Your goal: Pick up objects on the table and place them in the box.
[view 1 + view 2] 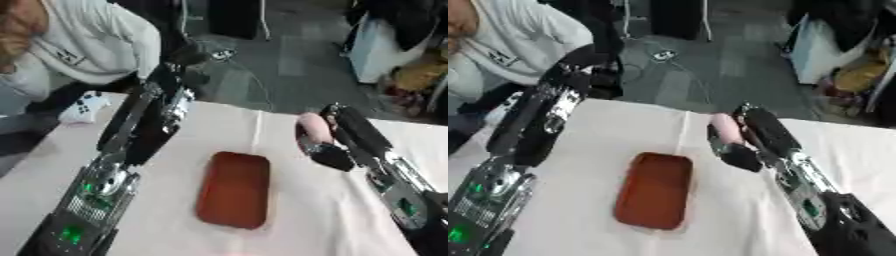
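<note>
Seen from the head camera: 2 black-and-silver arms stretched out over a table [289, 220] draped in pale cloth. Right hand [325, 146] raised near the table's far edge, right of centre, fingers curled round a pink rounded object [312, 128], thumb dark and bent below it. Pink object held clear of the cloth, pointing up and away, its upper end showing above the fingers. How far round the fingers close on its hidden side: cannot tell.

Left hand [588, 62] reaching past the far left edge of the table, out over the grey floor, dark and blurred against a seated person's clothing. Fingers there too murky to read; whether spread or curled, cannot tell. Nothing visibly held.

At the middle of the table, slightly toward the near edge, a reddish-brown rounded-rectangle tray [234, 189], long side running from near to far, lying flat on the cloth between the 2 forearms and touching neither. Tray interior bare. Pink object well apart from it, up and to the right, nearer the far edge.

A fold line in the cloth running from the far edge toward the tray. Green indicator lights glowing on both forearms close to the near edge.
</note>
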You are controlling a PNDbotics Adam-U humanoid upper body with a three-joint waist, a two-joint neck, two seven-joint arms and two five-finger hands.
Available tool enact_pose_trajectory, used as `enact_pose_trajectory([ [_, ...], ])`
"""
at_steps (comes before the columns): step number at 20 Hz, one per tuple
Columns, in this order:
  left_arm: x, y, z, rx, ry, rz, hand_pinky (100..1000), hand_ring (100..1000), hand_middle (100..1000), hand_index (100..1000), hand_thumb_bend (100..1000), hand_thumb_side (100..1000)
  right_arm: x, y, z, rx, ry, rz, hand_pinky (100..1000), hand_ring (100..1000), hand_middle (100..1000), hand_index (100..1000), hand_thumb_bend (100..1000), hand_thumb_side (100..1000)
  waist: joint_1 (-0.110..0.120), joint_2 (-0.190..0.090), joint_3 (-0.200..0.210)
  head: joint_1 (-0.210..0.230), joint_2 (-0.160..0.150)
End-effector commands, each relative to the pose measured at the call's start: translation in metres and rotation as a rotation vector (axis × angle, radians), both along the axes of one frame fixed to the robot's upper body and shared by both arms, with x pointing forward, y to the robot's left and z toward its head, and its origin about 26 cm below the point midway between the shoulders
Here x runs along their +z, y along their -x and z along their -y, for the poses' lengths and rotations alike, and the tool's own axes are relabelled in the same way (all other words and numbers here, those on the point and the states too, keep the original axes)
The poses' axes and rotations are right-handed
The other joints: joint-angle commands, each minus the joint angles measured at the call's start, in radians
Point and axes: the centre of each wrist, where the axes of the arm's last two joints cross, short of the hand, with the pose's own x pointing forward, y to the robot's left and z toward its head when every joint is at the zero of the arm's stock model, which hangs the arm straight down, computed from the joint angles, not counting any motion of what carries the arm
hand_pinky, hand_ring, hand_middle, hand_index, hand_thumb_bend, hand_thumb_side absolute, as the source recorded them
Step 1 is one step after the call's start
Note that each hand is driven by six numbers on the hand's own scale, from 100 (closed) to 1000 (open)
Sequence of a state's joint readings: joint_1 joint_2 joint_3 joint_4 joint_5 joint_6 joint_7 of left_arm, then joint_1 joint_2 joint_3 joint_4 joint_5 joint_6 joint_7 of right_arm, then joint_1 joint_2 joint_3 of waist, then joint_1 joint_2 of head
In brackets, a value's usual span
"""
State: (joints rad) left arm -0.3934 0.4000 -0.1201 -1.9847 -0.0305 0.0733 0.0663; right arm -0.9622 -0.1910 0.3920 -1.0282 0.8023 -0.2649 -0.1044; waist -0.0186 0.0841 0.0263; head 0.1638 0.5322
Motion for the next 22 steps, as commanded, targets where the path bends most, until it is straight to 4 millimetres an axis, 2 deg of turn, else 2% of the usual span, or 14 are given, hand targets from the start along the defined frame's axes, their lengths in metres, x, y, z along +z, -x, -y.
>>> enact_pose_trajectory([
  [1, 0.009, 0.002, 0.004, -0.027, 0.001, 0.033, 739, 751, 887, 993, 100, 799, 0.007, 0.001, -0.018, 0.036, 0.0, 0.02, 100, 100, 100, 193, 100, 768, 0.001, -0.013, 0.006, -0.016, -0.018],
  [10, 0.014, 0.001, 0.01, -0.054, 0.013, 0.057, 741, 753, 888, 992, 100, 797, -0.034, 0.006, -0.051, 0.075, 0.009, -0.03, 100, 100, 100, 198, 100, 775, 0.001, -0.008, 0.024, -0.029, -0.029],
  [15, 0.017, 0.0, 0.013, -0.066, 0.017, 0.074, 742, 754, 888, 992, 100, 796, -0.054, 0.015, -0.077, 0.141, 0.025, -0.037, 100, 100, 100, 200, 100, 781, 0.002, -0.006, 0.032, -0.033, -0.029],
  [22, 0.02, 0.0, 0.016, -0.083, 0.021, 0.095, 744, 755, 888, 991, 100, 794, -0.078, 0.027, -0.096, 0.21, 0.011, -0.066, 100, 100, 100, 208, 100, 794, 0.001, -0.002, 0.043, -0.032, -0.034],
])
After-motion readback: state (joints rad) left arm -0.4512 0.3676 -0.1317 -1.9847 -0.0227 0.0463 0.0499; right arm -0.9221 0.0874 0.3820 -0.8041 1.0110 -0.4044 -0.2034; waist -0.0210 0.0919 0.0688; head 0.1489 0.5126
